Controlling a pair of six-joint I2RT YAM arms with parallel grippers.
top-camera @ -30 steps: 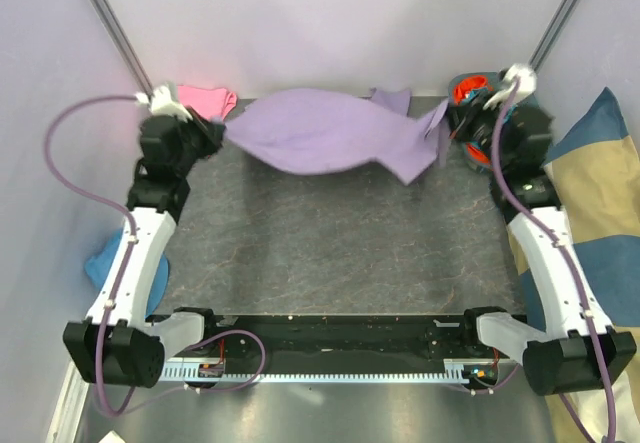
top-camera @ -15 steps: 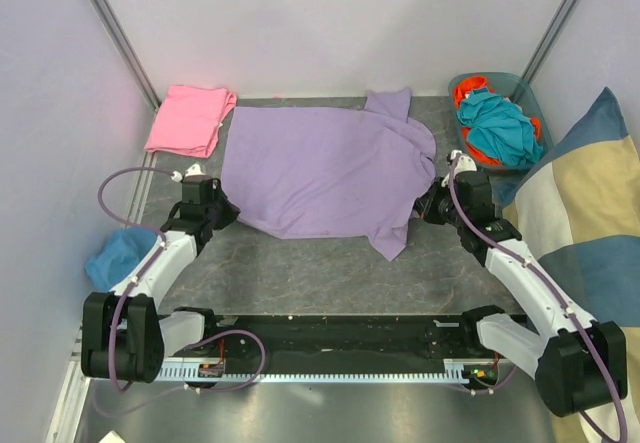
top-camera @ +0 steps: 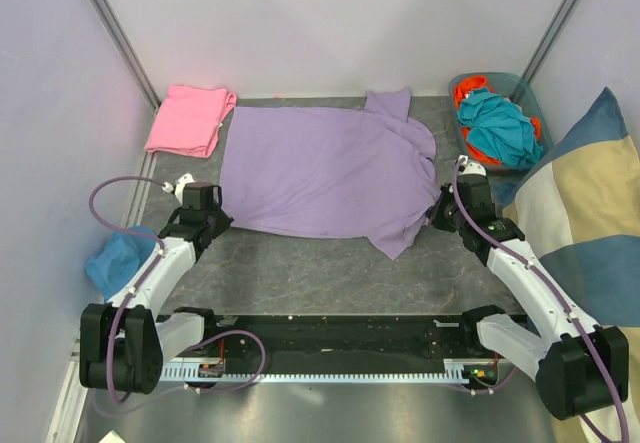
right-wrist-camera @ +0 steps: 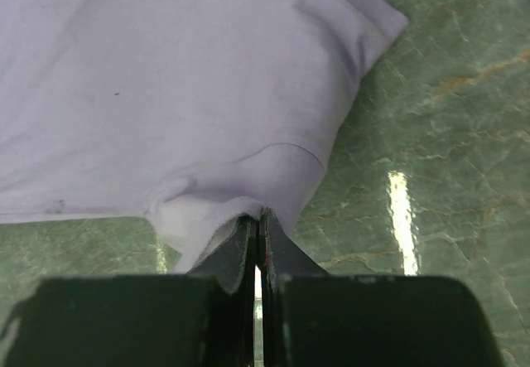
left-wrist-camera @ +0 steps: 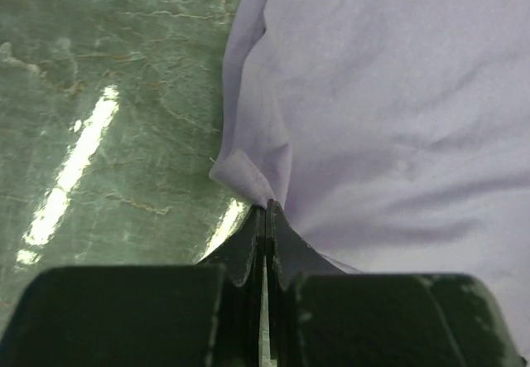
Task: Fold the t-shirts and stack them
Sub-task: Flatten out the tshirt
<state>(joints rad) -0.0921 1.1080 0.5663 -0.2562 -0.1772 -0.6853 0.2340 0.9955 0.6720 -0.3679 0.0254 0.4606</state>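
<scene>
Lavender t-shirt (top-camera: 330, 168) lies spread on the table (top-camera: 320, 268), left gripper (top-camera: 218, 220) and right gripper (top-camera: 438, 215) each clamped tight on a near corner, so I'd tug both evenly toward the near edge to smooth wrinkles before folding

my left arm (top-camera: 165, 258) and right arm (top-camera: 525, 268) are white with black joints and purple cables (top-camera: 105, 191); left tool (left-wrist-camera: 265, 211) and right tool (right-wrist-camera: 255, 218) are black.

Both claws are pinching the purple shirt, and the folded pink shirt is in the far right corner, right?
No, the pink t-shirt lies folded in the far left corner; the top view shows it. The left claw and right claw do pinch the purple t-shirt.
</scene>
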